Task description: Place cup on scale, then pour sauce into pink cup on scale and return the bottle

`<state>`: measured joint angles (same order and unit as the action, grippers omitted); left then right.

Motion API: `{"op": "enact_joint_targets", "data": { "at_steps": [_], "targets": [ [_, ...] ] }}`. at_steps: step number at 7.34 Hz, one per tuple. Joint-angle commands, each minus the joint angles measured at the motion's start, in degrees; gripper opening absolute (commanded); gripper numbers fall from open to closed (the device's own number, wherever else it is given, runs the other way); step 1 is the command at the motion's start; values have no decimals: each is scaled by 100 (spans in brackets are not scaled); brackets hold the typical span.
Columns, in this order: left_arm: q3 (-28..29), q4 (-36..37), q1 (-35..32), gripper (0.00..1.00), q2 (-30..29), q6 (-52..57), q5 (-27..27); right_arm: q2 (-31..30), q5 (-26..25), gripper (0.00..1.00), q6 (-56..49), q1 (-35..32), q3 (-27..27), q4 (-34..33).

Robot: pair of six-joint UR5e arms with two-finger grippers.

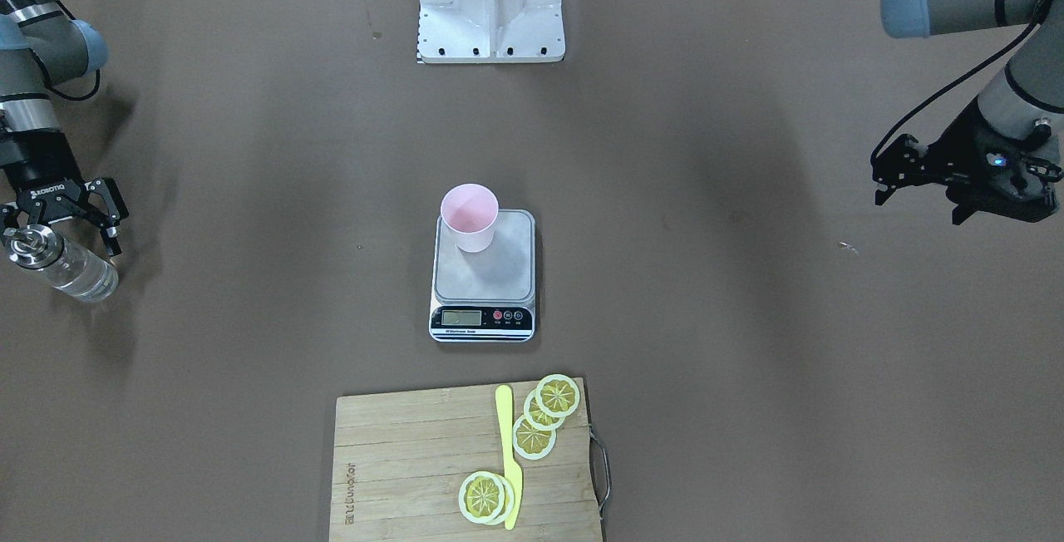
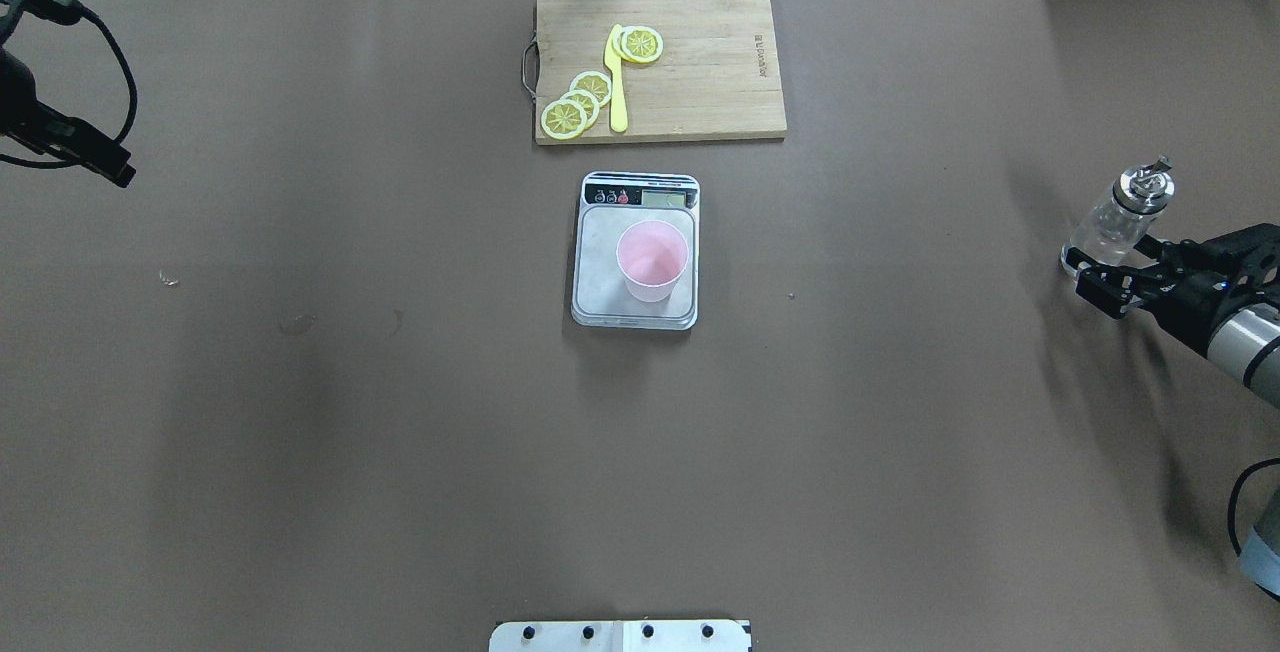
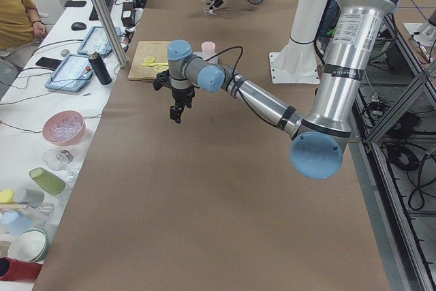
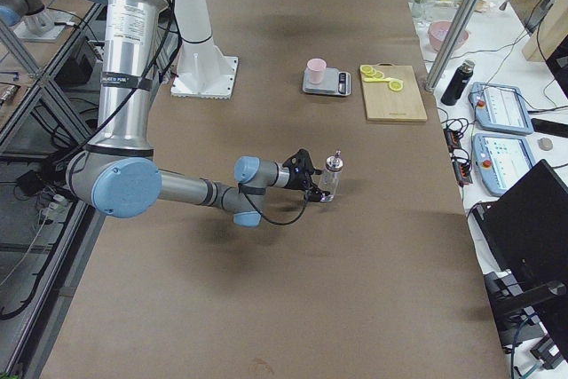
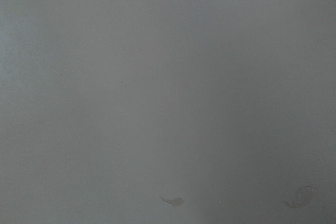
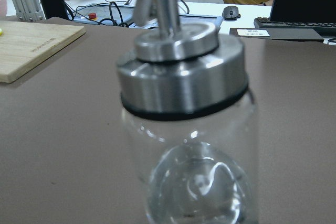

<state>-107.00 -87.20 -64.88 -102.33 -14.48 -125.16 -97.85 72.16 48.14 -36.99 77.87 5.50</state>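
The pale pink cup (image 1: 470, 218) stands upright on the grey platform of the scale (image 1: 499, 272), toward the platform's robot side; it also shows from overhead (image 2: 652, 257). The clear bottle (image 1: 71, 268) with its silver spout stands on the table far to the robot's right (image 2: 1110, 227). Clear liquid (image 6: 194, 187) shows in its lower part. My right gripper (image 1: 60, 234) is open, low at the bottle, with its fingers wide on either side and not pressing it. My left gripper (image 1: 879, 182) is open and empty, raised above the far left of the table.
A wooden cutting board (image 1: 399, 459) with lemon slices and a yellow knife lies beyond the scale on the operators' side. The robot's white base plate (image 1: 490, 2) is at the near edge. Small wet marks (image 5: 172, 201) lie on the brown mat under the left gripper.
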Motion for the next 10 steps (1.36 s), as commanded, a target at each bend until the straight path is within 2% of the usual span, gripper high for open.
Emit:
{"op": "enact_joint_targets", "data": {
  "at_steps": [1,5,10],
  "targets": [
    [22,-8,-7,97,3,7,0,3,18,88,-59,-19,-17,21],
    [22,-8,-7,97,29,165,0,-59,219,86,-181,-264,-35,65],
    [30,-8,-51,97,29,165,0,160,89,83,-138,-335,-368,83]
  ]
}}
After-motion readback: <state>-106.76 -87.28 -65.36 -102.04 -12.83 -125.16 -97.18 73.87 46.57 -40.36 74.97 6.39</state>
